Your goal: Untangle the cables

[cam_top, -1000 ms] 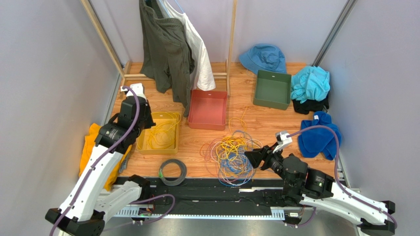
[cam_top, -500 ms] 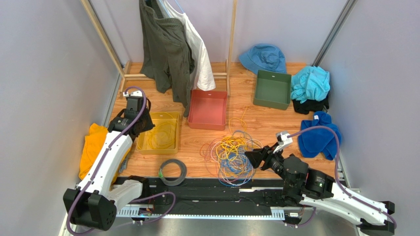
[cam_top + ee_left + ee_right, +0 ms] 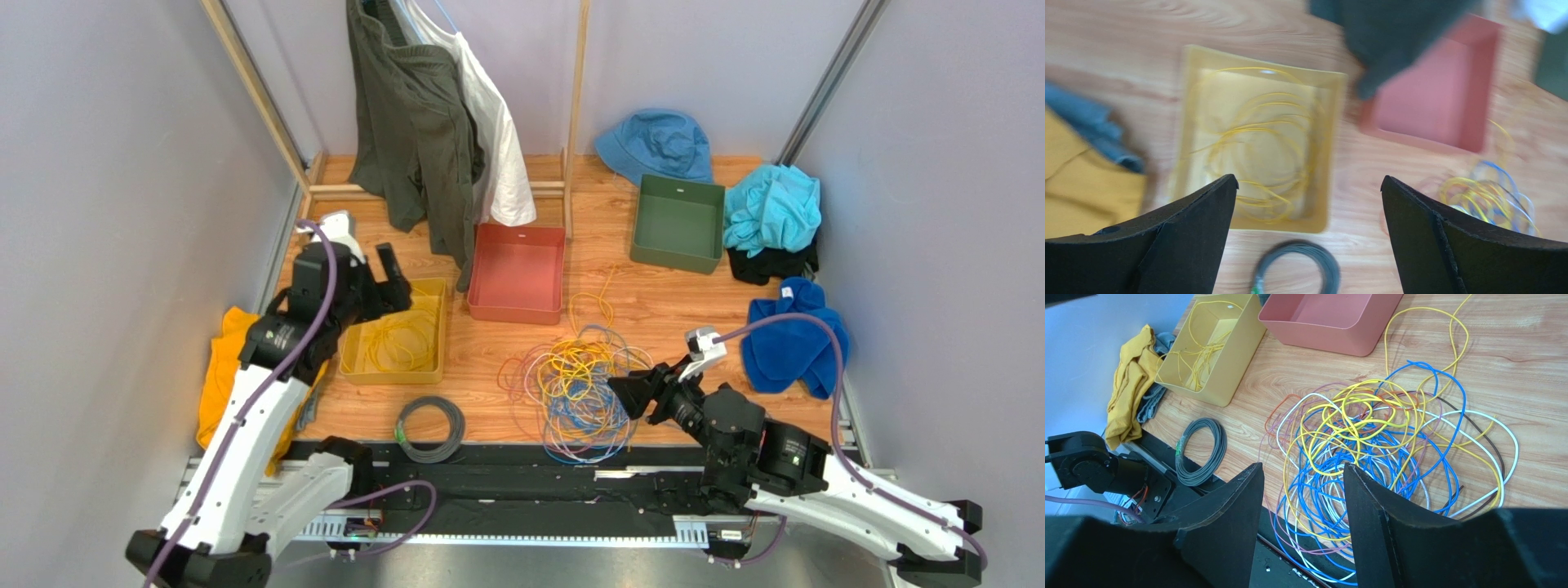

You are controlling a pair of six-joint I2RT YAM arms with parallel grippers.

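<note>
At the near edge of the counter [image 3: 687,294] a gray coil of cable [image 3: 429,426] lies flat, apart from the rest. Right of it sits the tangle of cables [image 3: 577,386], yellow, blue, white and purple loops heaped together, one brown strand at its right side. The right arm [image 3: 785,459] holds its jaws parted and empty at the near right edge of that heap; whether they touch a strand I cannot tell. Left of the tangle stands a yellow bin [image 3: 393,374] with thin yellow cable [image 3: 405,331] coiled inside. The left arm [image 3: 264,392] hangs its jaws spread wide, gripping nothing, above the bin's far left corner. A yellow cloth [image 3: 227,368] lies left of the bin. Farther back are a pink bin [image 3: 515,312], a green bin [image 3: 675,260] and a blue hat [image 3: 656,145].
</note>
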